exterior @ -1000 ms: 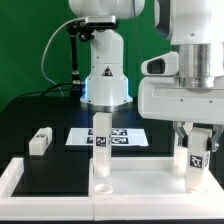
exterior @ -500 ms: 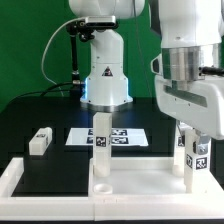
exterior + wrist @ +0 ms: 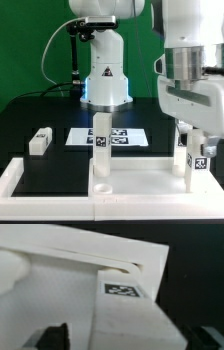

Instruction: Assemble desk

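Four legs are seen in the exterior view, three of them taken here from that view's left to its right. At the left a loose leg (image 3: 40, 140) is laid flat on the black mat (image 3: 30, 115), well apart from the rest, with the white rail (image 3: 12, 178) in front of it. Towards the middle the marker board (image 3: 122, 136) is laid on the mat, and behind it the arm base (image 3: 105, 80) is set against a green backdrop (image 3: 30, 40). In front of the board a middle leg (image 3: 101, 150) is stood upright on the top panel (image 3: 140, 178), which is laid flat at the front of the scene beside the rail. At the right a right leg (image 3: 188, 172) is stood upright on the same panel, a tag (image 3: 197, 160) being shown on its face. The gripper (image 3: 192, 143) is lowered over this leg, one finger at either side of its upper part. In the wrist view the fingers (image 3: 55, 336) are seen spread, and a dark gap is left between the leg and one of them, so the leg is not pinched. In that view the leg's far end is met by a rounded slot (image 3: 122, 266) in the panel.
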Available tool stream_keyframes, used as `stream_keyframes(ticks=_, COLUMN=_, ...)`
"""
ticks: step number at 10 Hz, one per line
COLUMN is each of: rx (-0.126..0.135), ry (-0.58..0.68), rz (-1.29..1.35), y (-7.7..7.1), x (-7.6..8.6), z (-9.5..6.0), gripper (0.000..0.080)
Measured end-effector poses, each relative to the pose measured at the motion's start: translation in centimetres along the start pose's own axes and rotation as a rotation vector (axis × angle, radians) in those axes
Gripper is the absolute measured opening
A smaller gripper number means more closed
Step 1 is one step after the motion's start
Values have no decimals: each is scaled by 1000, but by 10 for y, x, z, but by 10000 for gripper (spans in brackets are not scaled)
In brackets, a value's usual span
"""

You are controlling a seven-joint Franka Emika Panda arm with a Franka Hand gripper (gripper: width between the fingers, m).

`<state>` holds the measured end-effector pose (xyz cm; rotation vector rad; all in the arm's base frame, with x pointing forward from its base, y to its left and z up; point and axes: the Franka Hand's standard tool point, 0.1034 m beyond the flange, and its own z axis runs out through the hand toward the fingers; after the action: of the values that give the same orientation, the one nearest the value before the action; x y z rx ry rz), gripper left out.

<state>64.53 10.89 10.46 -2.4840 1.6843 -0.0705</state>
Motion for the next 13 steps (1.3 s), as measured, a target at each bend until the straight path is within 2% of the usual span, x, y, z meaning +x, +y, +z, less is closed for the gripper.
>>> stream_keyframes(ticks=1, rx=9, ry=0, rz=-260, y=-3, x=-5, z=0, gripper=630)
stream_keyframes(ticks=2, rx=9, ry=-3, rz=-341, y=-4, x=-10, z=1, gripper=644)
stream_keyframes(ticks=4, rx=5, ry=3, rz=-483, y=-3, x=-6, z=1, gripper=644)
stream_keyframes(ticks=5, rx=-5, ry=15, rz=-636, y=-2, x=-3, z=0, gripper=649)
stream_keyframes(ticks=7, rx=-42, ry=39, rz=-1135, y=-3, x=4, z=0, gripper=649)
stream_keyframes(ticks=8, rx=-49, ry=37, rz=-1244, y=-3, x=3, z=2, gripper=649)
stream_keyframes(ticks=9, rx=-43, ry=37, rz=-1154, y=-4, x=3, z=2, gripper=649)
stream_keyframes(ticks=11, rx=-43, ry=38, rz=-1117, y=-3, x=4, z=2, gripper=389)
stream_keyframes(ticks=12, rx=-40, ry=38, rz=-1043, y=-3, x=3, z=3, gripper=389)
stream_keyframes(ticks=13, rx=-39, ry=40, rz=-970, y=-3, x=4, z=3, gripper=287)
